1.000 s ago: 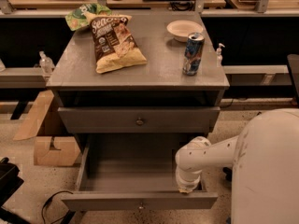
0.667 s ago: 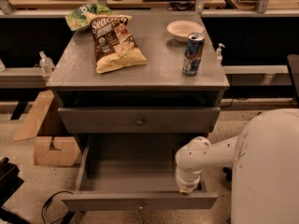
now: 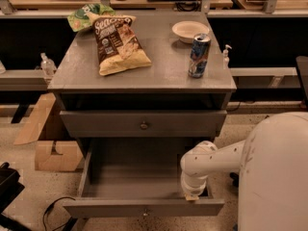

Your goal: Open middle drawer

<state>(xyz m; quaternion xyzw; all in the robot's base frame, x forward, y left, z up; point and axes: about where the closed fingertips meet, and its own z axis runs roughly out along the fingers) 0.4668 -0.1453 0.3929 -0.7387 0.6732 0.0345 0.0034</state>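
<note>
Benches strung with cables run along the back of the room, and before them stands a grey cabinet whose top is the surface (image 3: 163, 71).

Camera view: well above and beyond the end effector (image 3: 192, 195), that surface carries a brown chip bag (image 3: 118, 44), a green bag (image 3: 86, 16) behind it, a white bowl (image 3: 190, 30) and a blue drink can (image 3: 199, 56). The white arm (image 3: 214, 160) comes in from the right and bends down into the middle drawer (image 3: 134, 177). This puts the end effector low in the drawer's front right corner, just behind the front panel (image 3: 106, 208). Whether it is spread or pressed together cannot be told. Just above it, the upper drawer (image 3: 96, 124) is closed. To its left lies the bare grey drawer floor.

Over the last second the drawer has stayed pulled out just as far and the arm has kept the same pose; whether the end effector has opened or closed meanwhile cannot be told. The pull is not yet finished, though, and the task not quite done. What probably remains is pulling the drawer further out.
</note>
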